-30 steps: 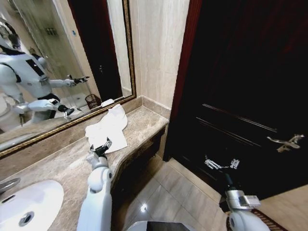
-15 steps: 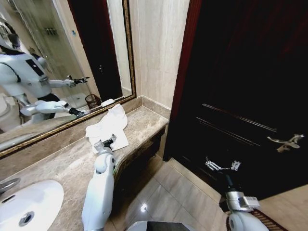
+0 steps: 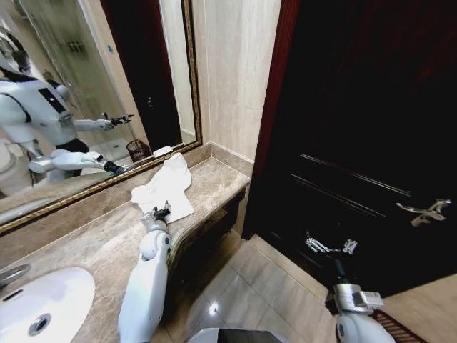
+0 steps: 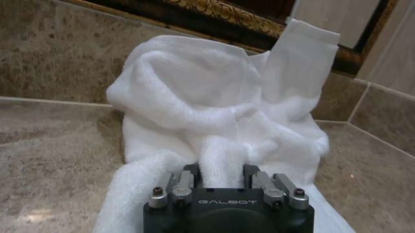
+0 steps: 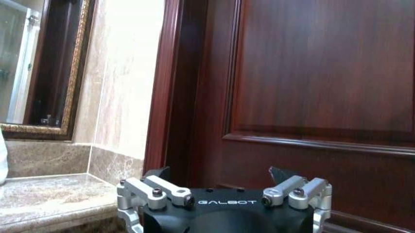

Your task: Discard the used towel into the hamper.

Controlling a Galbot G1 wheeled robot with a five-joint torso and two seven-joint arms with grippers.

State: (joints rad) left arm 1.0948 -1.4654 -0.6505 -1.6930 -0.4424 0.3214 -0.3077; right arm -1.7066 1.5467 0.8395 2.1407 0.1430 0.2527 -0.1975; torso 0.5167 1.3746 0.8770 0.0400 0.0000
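The used towel (image 3: 166, 187), white and crumpled, lies on the marble counter (image 3: 86, 246) against the mirror's foot. My left gripper (image 3: 161, 212) is at the towel's near edge. In the left wrist view a fold of the towel (image 4: 207, 102) is pinched between that gripper's (image 4: 220, 171) fingers. My right gripper (image 3: 330, 245) hangs open and holds nothing in front of the dark door; in the right wrist view its (image 5: 219, 174) fingers are spread wide. The hamper (image 3: 137, 150) appears as a small dark woven basket reflected in the mirror.
A gold-framed mirror (image 3: 86, 107) runs behind the counter. A white basin (image 3: 43, 300) sits at the near left. The dark wooden door (image 3: 357, 143) with a silver handle (image 3: 427, 211) fills the right. Tiled floor (image 3: 257, 286) lies below the counter's edge.
My left arm has reached forward into the towel and its fingers have come together on a fold. The towel has bunched a little toward the mirror. The right arm has hardly moved.
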